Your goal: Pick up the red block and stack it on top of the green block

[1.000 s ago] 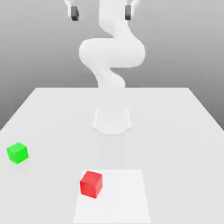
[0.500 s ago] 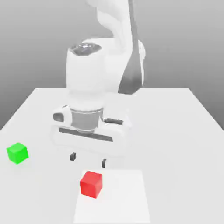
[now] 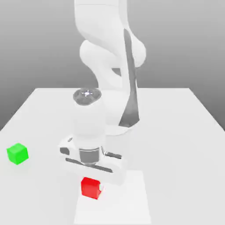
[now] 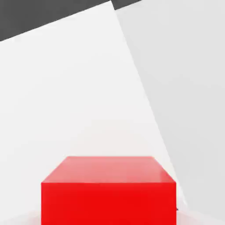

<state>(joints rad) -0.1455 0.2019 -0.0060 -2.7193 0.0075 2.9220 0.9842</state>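
End effector (image 3: 91, 188) points down, grasping the red cube (image 3: 90, 188) at six o'clock in the exterior view, over the white worktop's (image 3: 176, 154) brighter rectangle (image 3: 125, 197). The green cube (image 3: 17, 154) sits well apart, toward eight o'clock.

- A broad, pale grey-white table (image 3: 176, 145) with a smooth, plain top — its far edge runs straight across the exterior view.
- A flat, bright white four-sided panel (image 3: 127, 202) on the table, at the near edge of the exterior view — plain, unmarked, slightly lighter than the surface around it.
- A plain grey backdrop (image 3: 184, 44) beyond the table, darker lower down.
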